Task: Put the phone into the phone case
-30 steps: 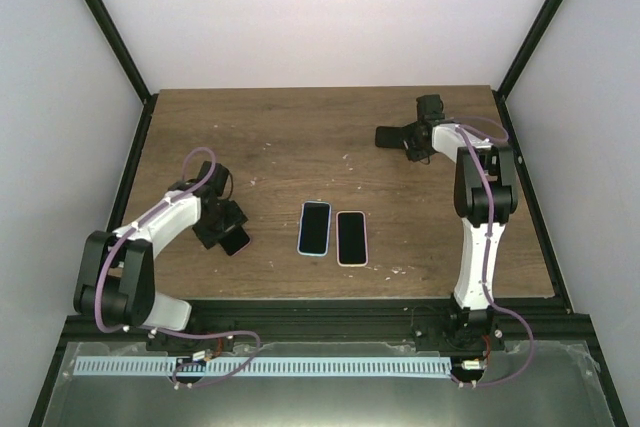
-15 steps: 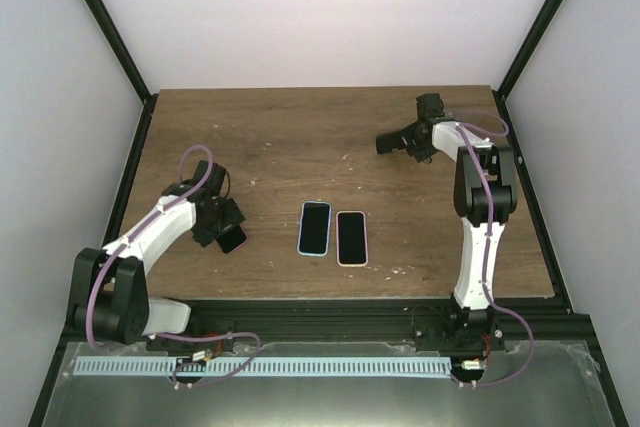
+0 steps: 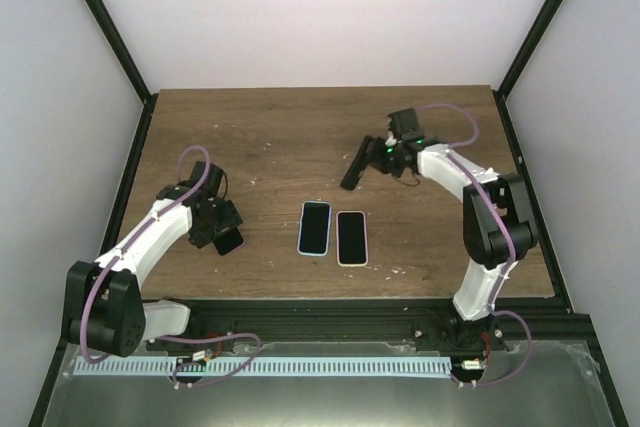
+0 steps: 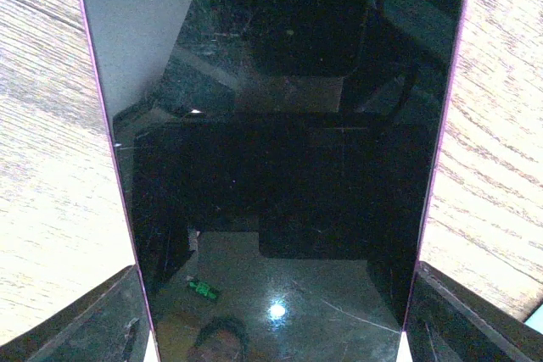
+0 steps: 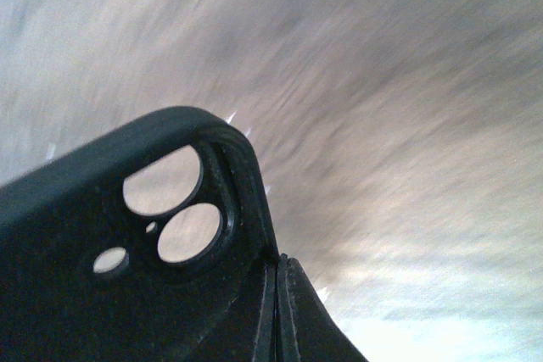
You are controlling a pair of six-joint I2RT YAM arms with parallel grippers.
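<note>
**Phone in the left gripper, case in the right, well apart**

I can read no brand or lettering from here. The phone (image 4: 280, 167) fills my left wrist view with a dark, scratched screen that gives back only reflections, edged by a thin magenta line. The left gripper (image 3: 226, 235) clamps it across its width. Its fingers (image 4: 85, 324) sit against the two long sides at the bottom corners of that view. The screen runs away from them and out past the top of the picture, so its far end is cut off. The wood grain of the table (image 3: 300, 117) shows on both sides.

The right gripper (image 5: 277, 294) has its fingertips pressed together on the rim of the black phone case (image 5: 59, 294). In its wrist view the case lies just left of the tips with its lens openings (image 5: 176, 207) showing, and its lower part is cut off by the frame. The table behind it is smeared, so I cannot make out that surface. From above, the case hangs tilted off the tips, on the side toward the left arm.

Case and phone are well apart. Between the two grippers, a blue-edged phone (image 3: 314, 228) and a pink-edged phone (image 3: 351, 237) lie flat side by side with dark screens. They do not touch.
</note>
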